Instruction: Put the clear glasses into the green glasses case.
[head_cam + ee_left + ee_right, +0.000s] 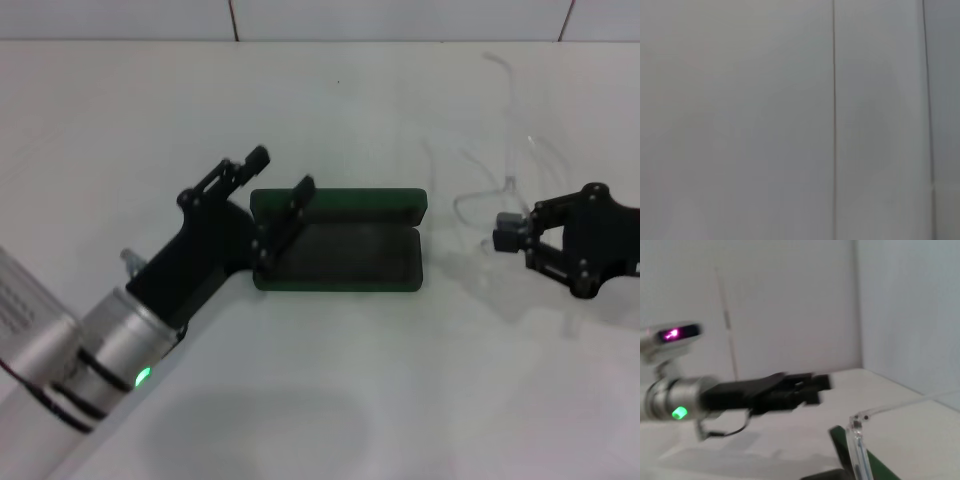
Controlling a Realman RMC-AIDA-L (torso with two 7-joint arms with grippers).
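The green glasses case (340,255) lies open in the middle of the white table, lid standing up behind the dark lined base. My left gripper (281,172) is open at the case's left end, one finger (300,192) over the lid's corner. To the right of the case, my right gripper (505,232) is shut on the clear glasses (511,178), whose thin arms reach toward the far edge. In the right wrist view, the clear glasses' hinge (858,440) stands close up over the green glasses case (882,467), with the left gripper (810,385) beyond.
The white table (400,380) runs back to a tiled wall (400,18). The left wrist view shows only a plain grey surface with thin seams (834,120).
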